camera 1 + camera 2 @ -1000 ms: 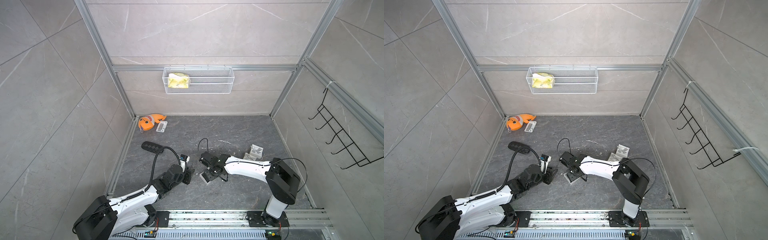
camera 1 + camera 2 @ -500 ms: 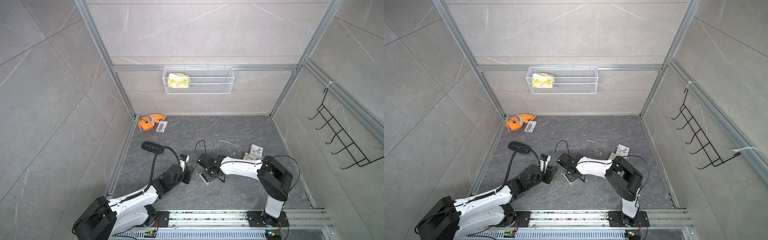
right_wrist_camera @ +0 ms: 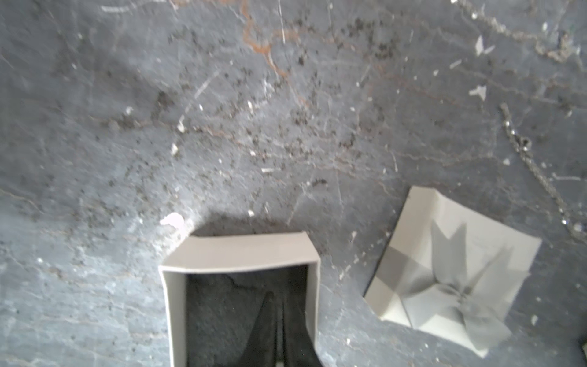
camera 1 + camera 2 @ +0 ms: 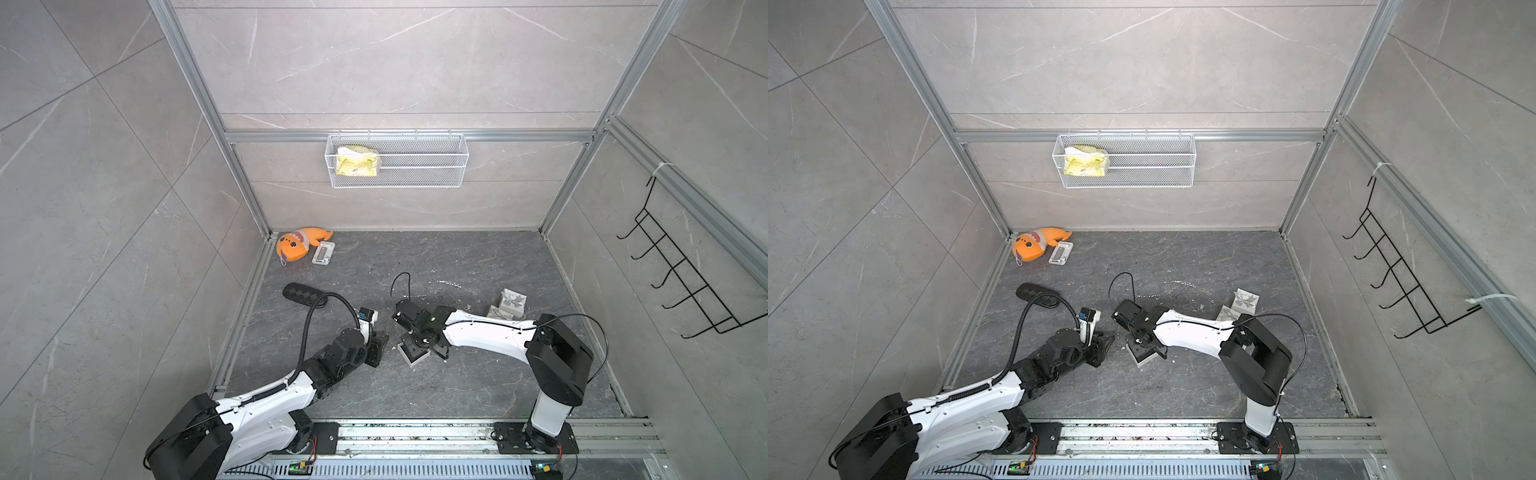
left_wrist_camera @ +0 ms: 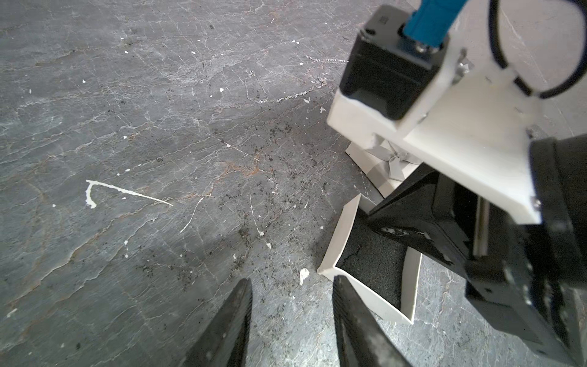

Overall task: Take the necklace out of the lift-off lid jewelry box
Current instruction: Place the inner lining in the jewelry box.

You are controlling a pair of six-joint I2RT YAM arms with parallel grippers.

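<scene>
Ok so, starting on my left: an orange toy sits in the far corner. A black pad lies nearer to me on the floor.

My left gripper is low over the floor just left of the box. Its fingers are parted with only bare floor between them. One tip is right by the box's near corner, but I can't tell if it's touching.

The box is open, with dark foam lining showing inside the white walls. My right gripper is down inside it, tips pinched together against the foam. Whether there's anything caught between them, I honestly can't tell from here.

The necklace is out of the box. It's a thin silver chain lying loose on the floor, farther out toward the back wall and well apart from the box. From my right wrist camera, a stretch of it runs along the floor just past the lid.

The lid lies bow-up on the floor, near the box on its right side but not touching it.

Up on the back wall there's a basket with a yellow pack in its left end. A black rack hangs on the right wall.
</scene>
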